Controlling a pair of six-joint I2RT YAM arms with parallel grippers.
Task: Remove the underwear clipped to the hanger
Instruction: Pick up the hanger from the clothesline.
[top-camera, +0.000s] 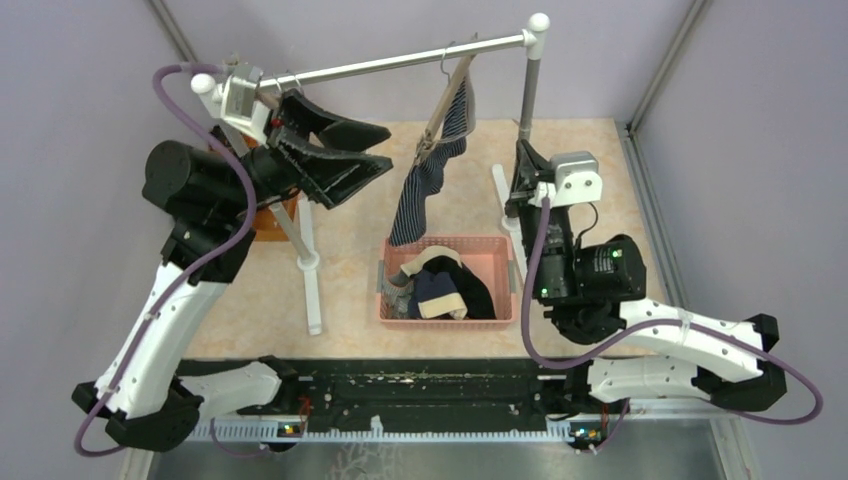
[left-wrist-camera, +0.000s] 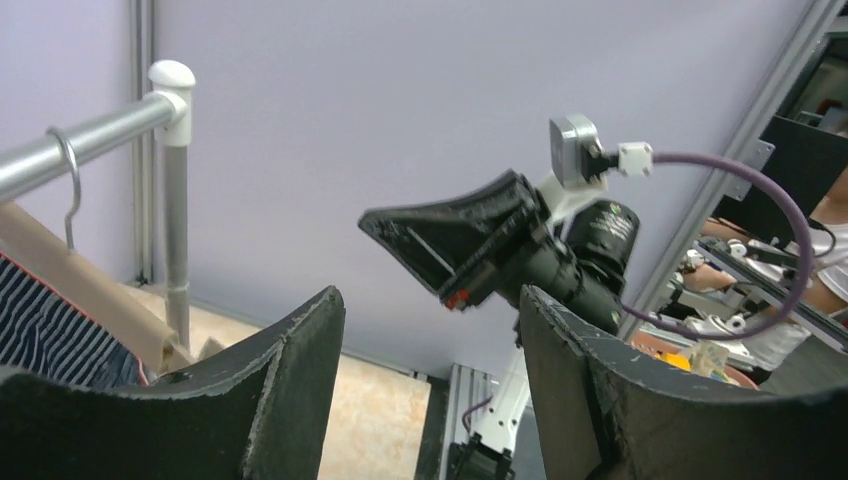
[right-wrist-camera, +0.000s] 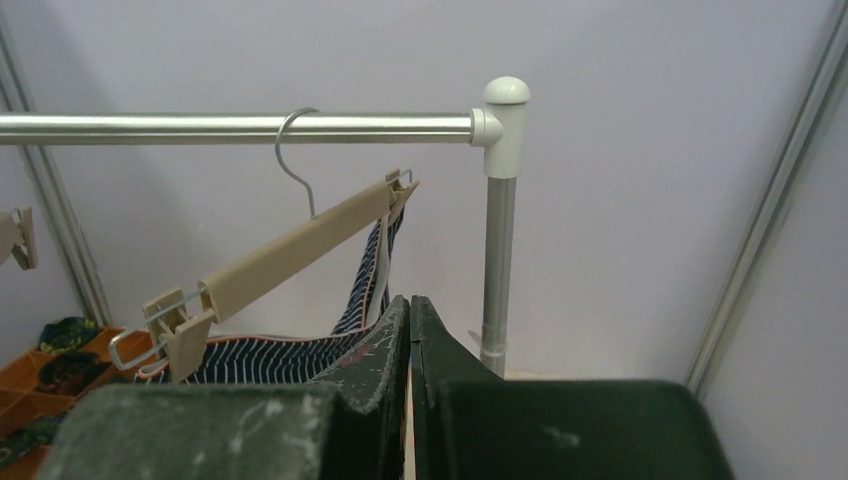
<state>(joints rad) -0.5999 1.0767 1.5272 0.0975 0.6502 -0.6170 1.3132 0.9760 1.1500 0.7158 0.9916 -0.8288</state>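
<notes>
The striped underwear (top-camera: 430, 180) is seen hanging from the tilted hanger (right-wrist-camera: 290, 245), which is hooked on the rail (top-camera: 400, 62); the clips at both ends grip it. Other underwear (top-camera: 470, 290) is piled in the pink basket (top-camera: 450, 241) set below. The left gripper (top-camera: 385, 148) is held high by the rail's left end, jaws spread and empty. The right gripper (right-wrist-camera: 408, 305) is raised near the right post (top-camera: 530, 90), jaws pressed together on nothing, close to the striped cloth.
</notes>
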